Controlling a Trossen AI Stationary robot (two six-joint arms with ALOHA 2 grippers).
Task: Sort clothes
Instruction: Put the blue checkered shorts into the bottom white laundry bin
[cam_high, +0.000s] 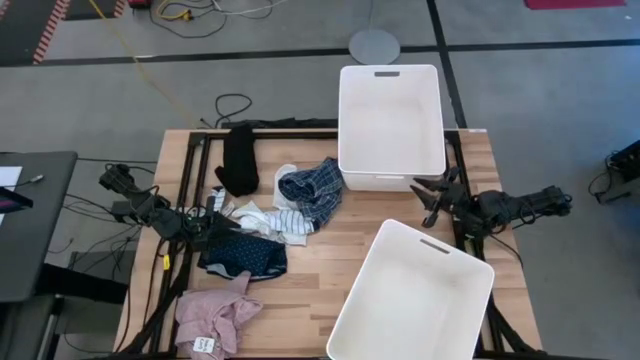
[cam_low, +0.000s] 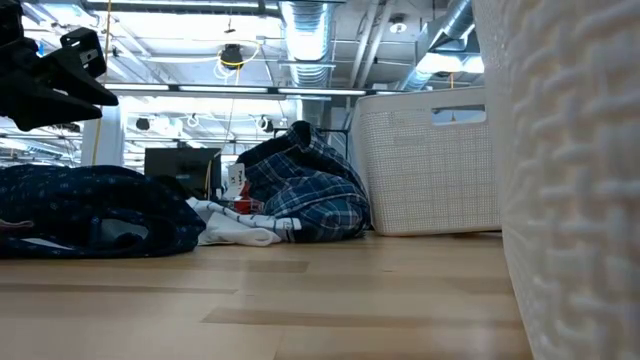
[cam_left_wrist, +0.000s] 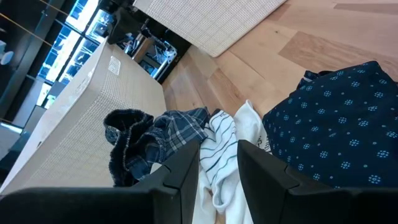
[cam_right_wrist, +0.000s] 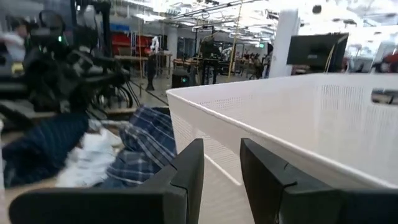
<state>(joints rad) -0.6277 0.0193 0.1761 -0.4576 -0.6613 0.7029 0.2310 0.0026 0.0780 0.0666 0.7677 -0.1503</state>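
The pale wooden plank table (cam_high: 330, 255) carries two white plastic bins with finely perforated walls and slot handles: the near bin (cam_high: 415, 295) sits tilted at the front right, the far bin (cam_high: 391, 125) square at the back edge. The clothes lie in a loose heap on the table's left half. At the front left is the crumpled pink piece (cam_high: 215, 318), behind it the soft navy dotted piece (cam_high: 243, 255), then the bunched blue plaid shirt (cam_high: 312, 190) just beside the far bin, the limp black piece (cam_high: 239, 160) at the back, and the white and striped socks (cam_high: 265, 217) in the middle. The left claw (cam_high: 205, 228) hangs over the socks, fingers slightly parted, holding nothing. The right claw (cam_high: 432, 197) waits between the bins, open and empty.
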